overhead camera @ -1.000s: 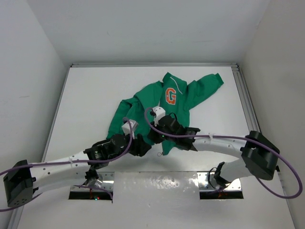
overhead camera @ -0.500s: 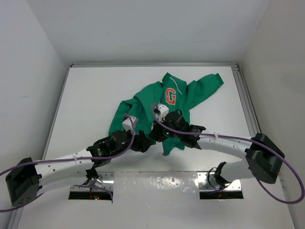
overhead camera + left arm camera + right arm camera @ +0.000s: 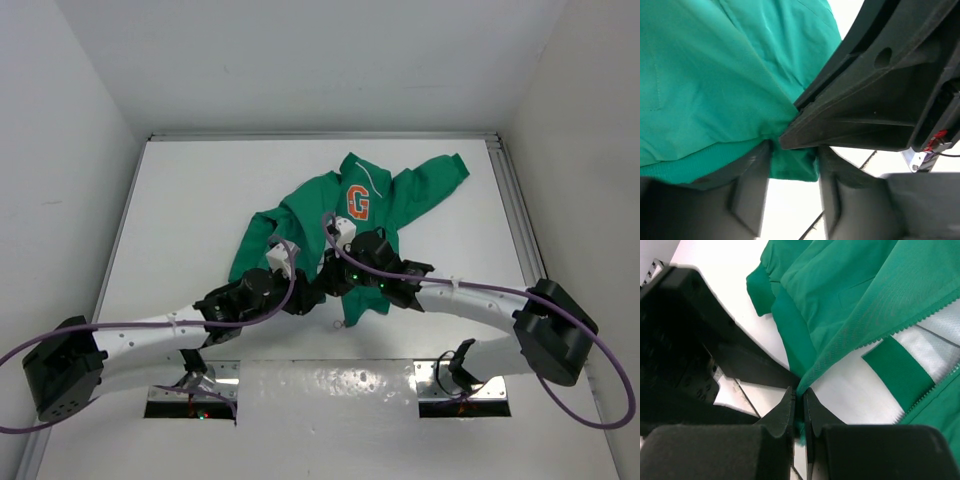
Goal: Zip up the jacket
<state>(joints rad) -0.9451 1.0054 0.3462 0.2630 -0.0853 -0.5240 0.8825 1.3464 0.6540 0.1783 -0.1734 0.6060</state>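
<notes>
The green jacket (image 3: 330, 215) lies crumpled and unzipped, its white lining showing. The right gripper (image 3: 799, 405) pinches its front edge. The left gripper (image 3: 792, 161) straddles the hem, grip unclear.

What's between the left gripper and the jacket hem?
Nothing blocks it: the jacket hem corner sits between the left gripper's open jaws. The right gripper, shut on the same edge, crowds close, its tip against that corner.
</notes>
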